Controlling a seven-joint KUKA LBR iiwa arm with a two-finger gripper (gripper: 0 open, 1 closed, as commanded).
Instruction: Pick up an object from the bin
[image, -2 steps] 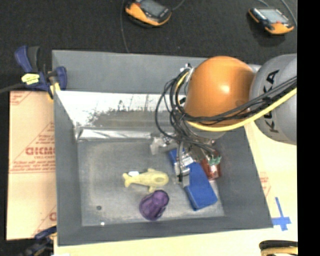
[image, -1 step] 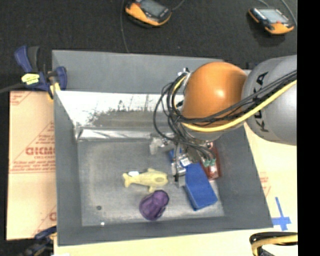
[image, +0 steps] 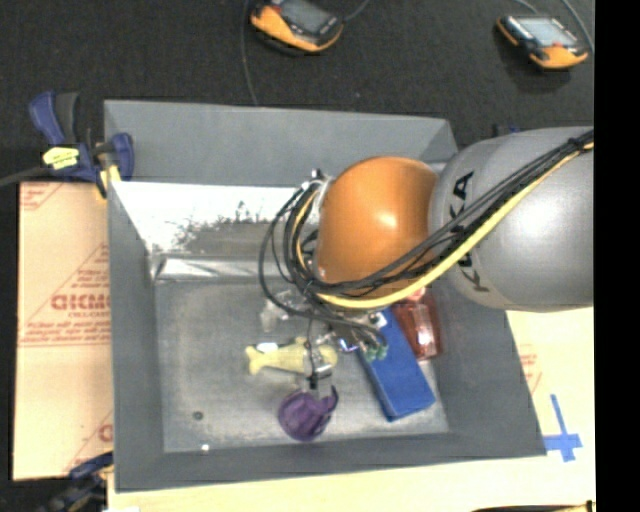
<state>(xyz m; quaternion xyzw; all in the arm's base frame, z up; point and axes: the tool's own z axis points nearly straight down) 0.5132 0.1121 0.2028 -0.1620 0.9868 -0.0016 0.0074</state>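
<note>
Cardboard and dark ground lie round a grey metal bin (image: 135, 330), seen from above and a little to one side. From the right the grey arm (image: 520, 230) reaches in over the bin. Its rounded orange cover (image: 375, 220) sits above the bin's upper middle, with black and yellow cables (image: 285, 245) looping around it.

Below the cover the pincer (image: 318, 368) points down into the lower middle of the bin. Whether it is open or closed cannot be told from this angle, as the wrist parts crowd over it. It sits at the right end of a pale yellow toy (image: 275, 358) that lies flat on the bin floor and stretches to the left. A purple lump (image: 303, 415) lies just below the pincer, near the front wall. To the right, a blue block (image: 400, 378) lies slantwise, and a red translucent piece (image: 420, 328) lies beside its upper end. The left part of the bin floor is bare grey metal.
</note>
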